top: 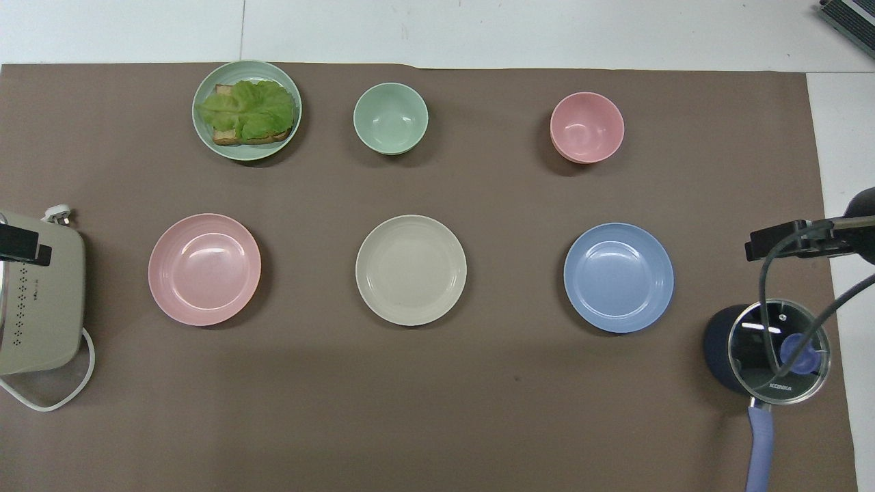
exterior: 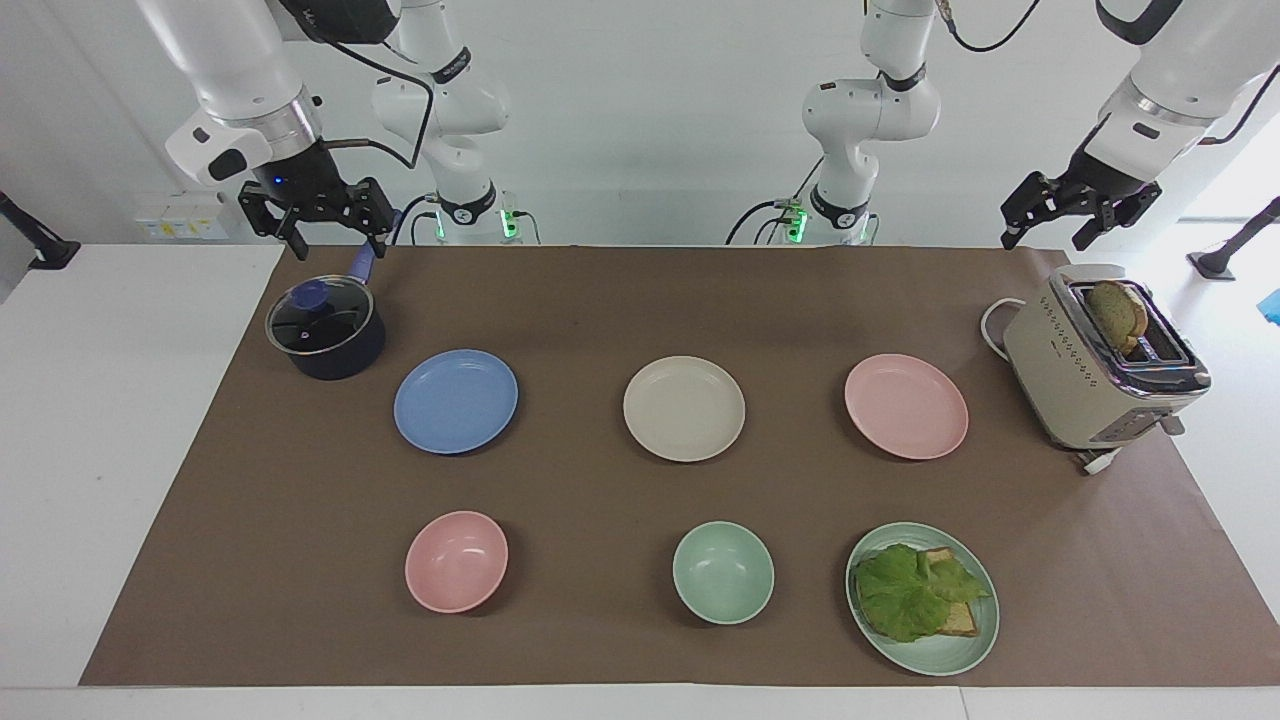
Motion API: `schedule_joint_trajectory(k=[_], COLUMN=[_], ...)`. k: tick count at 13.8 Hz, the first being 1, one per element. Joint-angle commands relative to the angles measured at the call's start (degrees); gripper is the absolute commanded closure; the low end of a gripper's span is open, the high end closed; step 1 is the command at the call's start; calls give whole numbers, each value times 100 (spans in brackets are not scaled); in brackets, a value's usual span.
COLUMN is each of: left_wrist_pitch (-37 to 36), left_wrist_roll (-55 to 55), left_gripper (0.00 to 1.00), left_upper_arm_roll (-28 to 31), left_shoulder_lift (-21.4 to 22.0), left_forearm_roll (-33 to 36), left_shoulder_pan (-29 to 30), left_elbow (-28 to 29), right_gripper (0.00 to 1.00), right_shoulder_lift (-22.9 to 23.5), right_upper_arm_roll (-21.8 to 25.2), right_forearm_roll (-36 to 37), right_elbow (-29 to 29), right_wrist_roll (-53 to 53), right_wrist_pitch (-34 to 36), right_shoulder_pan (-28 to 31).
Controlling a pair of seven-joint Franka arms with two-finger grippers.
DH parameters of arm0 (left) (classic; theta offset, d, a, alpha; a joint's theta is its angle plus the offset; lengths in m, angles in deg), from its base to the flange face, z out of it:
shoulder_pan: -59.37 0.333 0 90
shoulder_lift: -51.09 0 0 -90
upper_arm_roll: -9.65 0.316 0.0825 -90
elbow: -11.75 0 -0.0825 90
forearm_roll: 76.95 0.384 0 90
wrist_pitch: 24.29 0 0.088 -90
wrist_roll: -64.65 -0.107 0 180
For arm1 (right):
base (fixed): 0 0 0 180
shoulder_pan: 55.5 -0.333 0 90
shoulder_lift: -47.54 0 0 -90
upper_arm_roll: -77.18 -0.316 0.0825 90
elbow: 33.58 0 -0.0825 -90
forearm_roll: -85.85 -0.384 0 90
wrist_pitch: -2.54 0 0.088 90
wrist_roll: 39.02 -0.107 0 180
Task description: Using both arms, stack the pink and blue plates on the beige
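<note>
Three equal plates lie in a row across the middle of the brown mat. The beige plate [exterior: 684, 408] [top: 411, 270] is in the centre. The blue plate [exterior: 456, 401] [top: 618, 277] lies toward the right arm's end, the pink plate [exterior: 906, 406] [top: 204, 268] toward the left arm's end. All three are bare and apart from one another. My right gripper [exterior: 338, 248] hangs open in the air at the saucepan's end of the mat. Above the toaster, my left gripper [exterior: 1045, 240] is also open. Neither holds anything.
A dark saucepan [exterior: 325, 328] with a glass lid stands beside the blue plate. A beige toaster [exterior: 1060, 380] with a bread slice in it stands beside the pink plate. Farther from the robots are a pink bowl [exterior: 456, 561], a green bowl [exterior: 722, 572] and a green plate [exterior: 940, 660] with lettuce on toast.
</note>
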Motion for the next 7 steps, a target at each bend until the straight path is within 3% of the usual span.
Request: schedule_joint_trajectory(k=[1, 3, 7], left_wrist_pitch=[-89, -37, 937], left_wrist_roll=[-67, -58, -5], left_gripper=[0, 0, 0], left_upper_arm_roll=[16, 16, 16], left_shoulder_lift=[-1, 87, 210], left_forearm_roll=[87, 61, 52], left_shoulder_pan=[-41, 29, -14], left_elbow=[-86, 97, 1142], right_gripper=[0, 0, 0], right_shoulder_lift=[-59, -103, -112], right_upper_arm_roll=[-36, -36, -36], right_forearm_roll=[-11, -38, -47], right_elbow=[69, 113, 122], right_wrist_roll=[-111, -111, -111], right_wrist_pitch=[-94, -94, -85], right_shoulder_pan=[83, 66, 75])
